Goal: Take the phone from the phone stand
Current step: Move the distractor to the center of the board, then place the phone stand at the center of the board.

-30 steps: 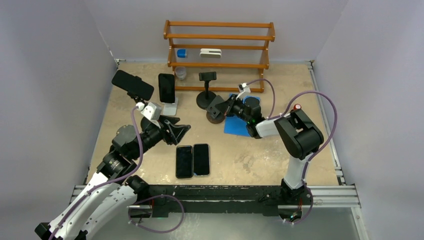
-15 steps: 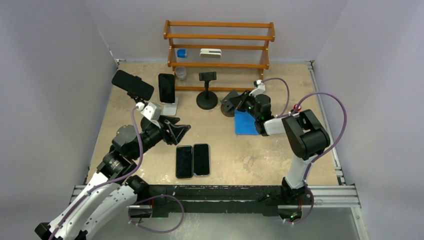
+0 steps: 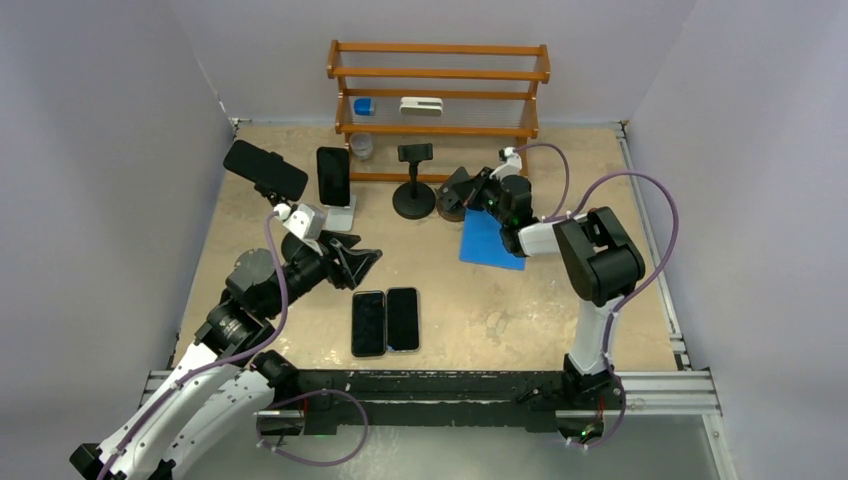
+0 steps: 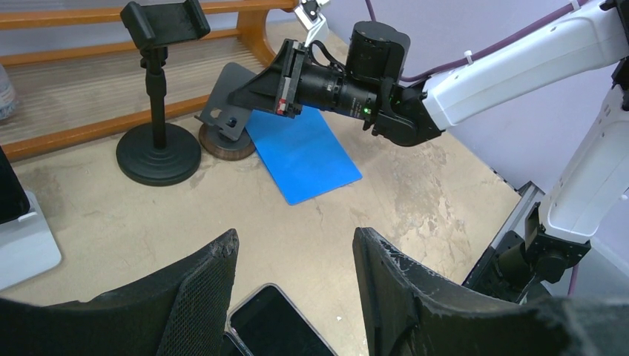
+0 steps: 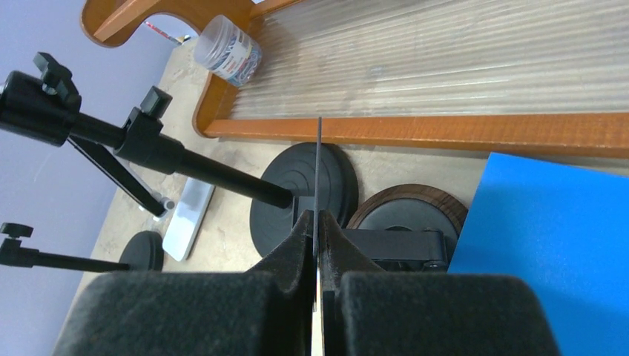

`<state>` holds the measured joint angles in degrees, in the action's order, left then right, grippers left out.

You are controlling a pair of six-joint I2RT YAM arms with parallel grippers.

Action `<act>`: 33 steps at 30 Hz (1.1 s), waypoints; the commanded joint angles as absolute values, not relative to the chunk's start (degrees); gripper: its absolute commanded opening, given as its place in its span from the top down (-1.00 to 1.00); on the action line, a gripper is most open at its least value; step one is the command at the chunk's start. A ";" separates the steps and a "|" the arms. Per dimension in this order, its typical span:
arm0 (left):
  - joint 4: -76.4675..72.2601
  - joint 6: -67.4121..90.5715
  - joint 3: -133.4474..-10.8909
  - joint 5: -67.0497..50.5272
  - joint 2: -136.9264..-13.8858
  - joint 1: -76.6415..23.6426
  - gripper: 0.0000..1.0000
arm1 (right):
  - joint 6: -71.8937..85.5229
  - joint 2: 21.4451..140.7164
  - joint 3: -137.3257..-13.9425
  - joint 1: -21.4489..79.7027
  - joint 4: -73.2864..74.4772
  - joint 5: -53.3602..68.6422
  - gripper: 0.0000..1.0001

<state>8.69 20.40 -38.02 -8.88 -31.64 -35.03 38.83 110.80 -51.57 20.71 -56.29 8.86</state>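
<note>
Black right gripper is clenched on the thin grey plate of a round-based stand, just in front of the wooden rack. Left gripper stands released, farther from the rack. The phone sits upright in its white stand, near the rack's left end.

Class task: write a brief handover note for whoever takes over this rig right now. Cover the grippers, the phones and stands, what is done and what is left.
Left gripper: open, empty, near the two flat phones.
Right gripper: shut on the thin plate of the wooden-base stand, which carries no phone.
Phones: upright phone on the white stand; raised phone at far left, support unclear.
Done: two phones lie flat on the table.
Left: take out the upright and raised phones.
</note>
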 commanded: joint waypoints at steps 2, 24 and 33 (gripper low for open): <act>7.08 20.13 -38.67 -8.45 -31.73 -35.30 -0.12 | 38.21 111.62 -55.57 20.92 -57.00 7.47 1.00; 7.01 20.08 -38.67 -7.88 -32.24 -35.25 -0.12 | 37.40 100.07 -53.24 20.92 -44.82 4.25 -0.50; 7.81 20.23 -38.67 -3.52 -32.39 -35.28 -0.12 | 36.31 78.98 -45.49 21.08 -39.53 4.85 -0.51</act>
